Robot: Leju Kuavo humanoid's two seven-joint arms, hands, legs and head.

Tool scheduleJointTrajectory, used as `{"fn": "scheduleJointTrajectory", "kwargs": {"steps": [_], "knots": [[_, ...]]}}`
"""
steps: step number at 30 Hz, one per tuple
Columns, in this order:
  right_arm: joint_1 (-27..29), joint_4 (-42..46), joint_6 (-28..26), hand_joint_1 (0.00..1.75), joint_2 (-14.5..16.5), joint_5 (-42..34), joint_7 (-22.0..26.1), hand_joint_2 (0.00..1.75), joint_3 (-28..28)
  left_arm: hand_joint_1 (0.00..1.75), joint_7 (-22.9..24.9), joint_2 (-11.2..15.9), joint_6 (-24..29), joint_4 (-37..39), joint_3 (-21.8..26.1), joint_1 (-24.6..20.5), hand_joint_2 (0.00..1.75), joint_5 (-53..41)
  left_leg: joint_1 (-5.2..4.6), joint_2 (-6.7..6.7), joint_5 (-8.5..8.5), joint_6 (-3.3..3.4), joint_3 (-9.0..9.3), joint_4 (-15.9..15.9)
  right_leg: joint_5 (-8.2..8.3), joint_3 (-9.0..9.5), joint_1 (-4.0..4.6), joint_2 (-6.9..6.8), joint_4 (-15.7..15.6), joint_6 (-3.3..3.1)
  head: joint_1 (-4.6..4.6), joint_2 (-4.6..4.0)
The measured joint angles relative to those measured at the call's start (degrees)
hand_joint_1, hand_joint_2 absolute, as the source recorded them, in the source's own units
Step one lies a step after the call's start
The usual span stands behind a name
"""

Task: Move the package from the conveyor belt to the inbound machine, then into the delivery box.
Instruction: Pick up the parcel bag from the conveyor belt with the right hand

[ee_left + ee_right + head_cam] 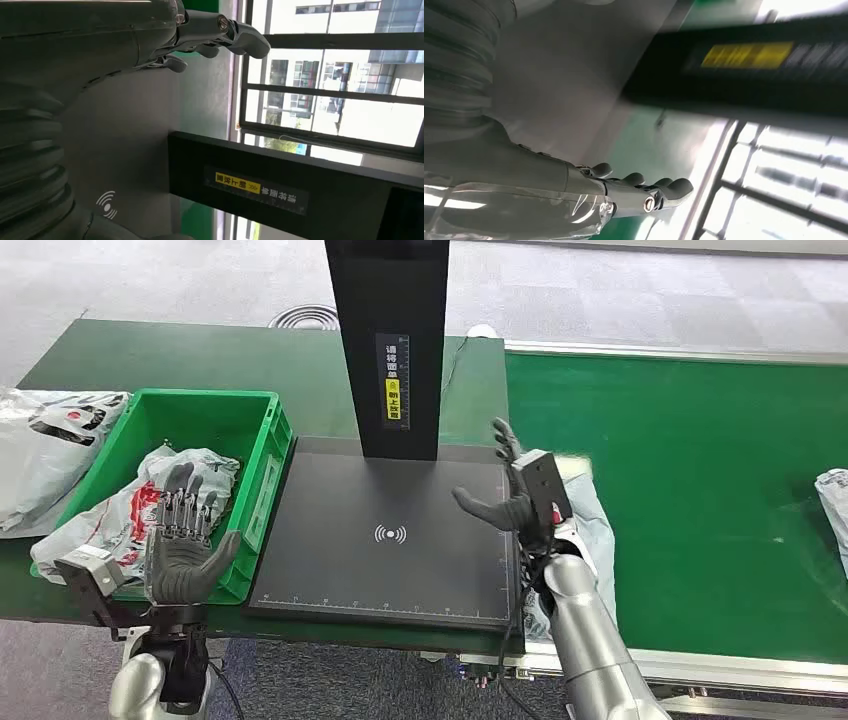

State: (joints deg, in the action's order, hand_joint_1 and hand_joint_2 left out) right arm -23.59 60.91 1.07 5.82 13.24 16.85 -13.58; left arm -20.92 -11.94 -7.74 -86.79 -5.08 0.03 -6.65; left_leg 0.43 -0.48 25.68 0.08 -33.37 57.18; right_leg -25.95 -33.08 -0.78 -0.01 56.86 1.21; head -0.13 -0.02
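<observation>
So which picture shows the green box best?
The head view. There the whole green box sits left of the black scanner pad, with a crumpled package inside and the left hand in front of it. The wrist views show slivers of green that cannot be told as the box.

Silver arms, dark grey left hand (180,558), right hand (512,502), black wrist boxes

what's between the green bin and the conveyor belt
The black inbound machine, its pad bare, seen in the head view. The right hand hovers open at its belt-side edge.
</observation>
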Motion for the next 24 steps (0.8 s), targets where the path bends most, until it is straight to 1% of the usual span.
{"fn": "scheduleJointTrajectory", "kwargs": {"steps": [2, 4, 6, 10, 13, 17, 20, 24], "knots": [[1.4, 1.1, -1.3, 0.0, -0.6, 2.2, -2.2, 1.75, 1.9, 0.0, 0.2, 0.0, 0.1, 0.0, -0.3, 0.2, 1.75, 0.0, 0.0, -0.01, 0.0, 0.0, 0.0, 0.0, 0.0, 0.0, 0.0, -0.01, 0.0, 0.0, 0.0, 0.0], [3.9, 2.8, -4.3, 0.0, -1.8, 6.7, -6.2, 1.75, 5.4, 0.0, 0.4, 0.0, 0.4, -0.1, -0.8, 0.9, 1.75, -0.1, 0.0, -0.02, 0.01, 0.01, -0.01, 0.0, -0.01, 0.0, 0.01, -0.02, 0.0, 0.01, 0.01, 0.0], [6.0, 3.7, -7.0, 0.0, -2.7, 10.7, -9.1, 1.75, 8.1, 0.0, 0.6, 0.1, 0.8, -0.5, -0.9, 1.7, 1.75, -0.2, 0.0, 0.0, 0.02, 0.01, -0.01, 0.0, -0.01, 0.0, 0.01, 0.0, 0.0, 0.01, 0.01, 0.0], [9.1, 4.7, -10.3, 0.0, -3.6, 17.5, -14.3, 1.75, 11.3, 0.0, 1.3, 0.3, 1.2, -1.3, -1.3, 2.4, 1.75, -0.3, 0.0, 0.01, 0.03, 0.0, 0.03, 0.0, -0.04, 0.02, 0.05, 0.0, 0.0, 0.01, -0.01, 0.0], [12.7, 6.8, -11.7, 0.0, -3.8, 22.0, -18.4, 1.75, 13.4, 0.0, 2.3, 0.7, 1.3, -2.0, -1.3, 3.0, 1.75, -0.5, 0.01, -0.06, 0.02, 0.0, 0.02, 0.0, -0.08, 0.05, 0.07, -0.1, 0.0, 0.0, -0.01, 0.0], [16.3, 10.0, -12.0, 0.0, -3.5, 27.0, -23.6, 1.75, 14.9, 0.0, 3.6, 1.0, 0.7, -2.1, -1.7, 2.7, 1.75, -1.3, 0.03, 0.01, 0.04, -0.03, 0.05, 0.0, -0.08, 0.04, 0.05, 0.0, 0.0, 0.0, 0.01, 0.0], [18.3, 11.9, -11.5, 0.0, -3.2, 28.9, -25.6, 1.75, 15.5, 0.0, 3.9, 1.1, 0.4, -2.1, -2.1, 2.5, 1.75, -1.6, 0.03, 0.02, 0.04, -0.03, 0.06, 0.0, -0.08, 0.03, 0.04, 0.02, 0.0, 0.0, 0.0, 0.0], [19.5, 13.4, -11.4, 0.0, -2.8, 29.4, -26.0, 1.75, 15.9, 0.0, 4.0, 1.2, 0.3, -2.1, -2.2, 2.3, 1.75, -1.6, 0.02, 0.03, 0.04, -0.02, 0.06, 0.0, -0.08, 0.05, 0.03, 0.02, 0.0, 0.0, 0.0, 0.0]]}}
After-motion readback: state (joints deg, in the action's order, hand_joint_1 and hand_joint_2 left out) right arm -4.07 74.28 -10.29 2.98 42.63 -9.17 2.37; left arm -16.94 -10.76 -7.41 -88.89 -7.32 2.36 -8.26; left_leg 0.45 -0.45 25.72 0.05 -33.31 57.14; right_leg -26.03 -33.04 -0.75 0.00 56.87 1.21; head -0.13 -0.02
